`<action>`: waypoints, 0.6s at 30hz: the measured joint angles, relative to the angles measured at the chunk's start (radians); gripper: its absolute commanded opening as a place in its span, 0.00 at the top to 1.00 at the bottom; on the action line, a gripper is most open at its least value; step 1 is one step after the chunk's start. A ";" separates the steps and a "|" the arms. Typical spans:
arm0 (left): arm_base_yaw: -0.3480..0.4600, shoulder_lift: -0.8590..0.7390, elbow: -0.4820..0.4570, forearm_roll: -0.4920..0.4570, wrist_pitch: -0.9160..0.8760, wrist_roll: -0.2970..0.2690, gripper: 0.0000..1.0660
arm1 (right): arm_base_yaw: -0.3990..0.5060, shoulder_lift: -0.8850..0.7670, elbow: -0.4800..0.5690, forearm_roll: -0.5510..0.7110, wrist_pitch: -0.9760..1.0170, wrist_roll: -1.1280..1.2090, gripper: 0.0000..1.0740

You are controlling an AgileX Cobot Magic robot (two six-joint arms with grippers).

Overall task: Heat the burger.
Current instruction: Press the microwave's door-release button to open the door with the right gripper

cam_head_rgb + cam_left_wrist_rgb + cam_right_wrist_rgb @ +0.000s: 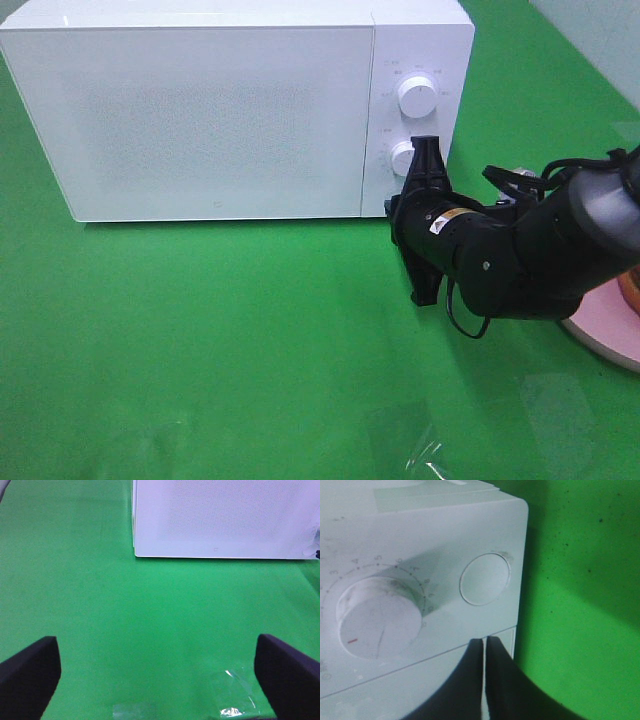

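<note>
The burger [633, 288] shows only as an orange-brown sliver at the right frame edge, on a pink plate [610, 335]. The white microwave [215, 120] stands at the back with its door closed. My right gripper [392, 207] is shut on nothing and reaches to the bottom of the control panel. In the right wrist view the right gripper [484, 641] has its tips at the panel, just short of the round button [485, 579] and beside the timer knob [377, 617]. My left gripper [160, 680] hangs open over bare green cloth in front of the microwave [220, 515].
The microwave has an upper knob [416, 95] and a lower knob [402, 158]. Green cloth [200, 340] covers the table. Patches of clear tape [420, 450] lie near the front edge. The right arm's bulk [530, 255] sits between the microwave and the plate.
</note>
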 measured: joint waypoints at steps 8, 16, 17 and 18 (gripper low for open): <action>0.000 0.000 0.000 0.000 0.000 0.000 0.08 | -0.026 0.049 -0.049 -0.004 -0.001 0.014 1.00; 0.000 0.000 0.000 0.000 0.000 0.000 0.08 | -0.044 0.075 -0.069 -0.003 -0.010 0.015 1.00; 0.000 0.000 0.000 0.000 0.000 0.000 0.08 | -0.044 0.075 -0.069 -0.003 -0.010 0.015 1.00; 0.000 0.000 0.000 0.000 0.000 0.000 0.08 | -0.052 0.075 -0.071 -0.003 -0.011 0.015 1.00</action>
